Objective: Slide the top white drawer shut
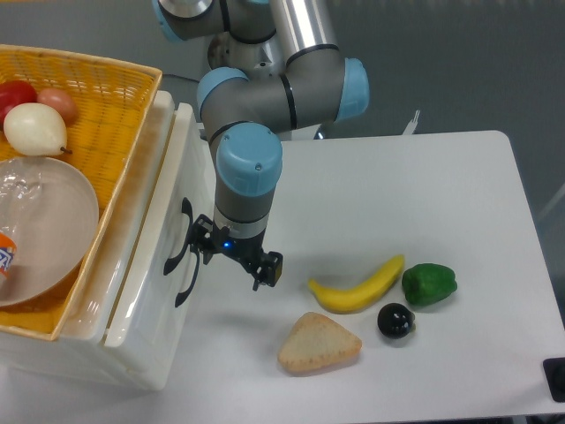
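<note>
The top white drawer (196,168) sits pushed almost fully into the cabinet, with only a thin strip of its rim showing beside the cabinet top. Its curved black handle (179,237) shows on the front, just above the lower drawer's handle (188,283). My gripper (237,257) points down right in front of the drawer face. It is open with nothing between its fingers, and the left fingertip (203,246) is at the drawer front beside the handle.
A yellow wicker basket (106,97) with fruit and a bowl rests on the cabinet. On the white table (424,177) to my right lie a banana (357,284), a green pepper (429,283), a dark round fruit (395,320) and a bread piece (319,343).
</note>
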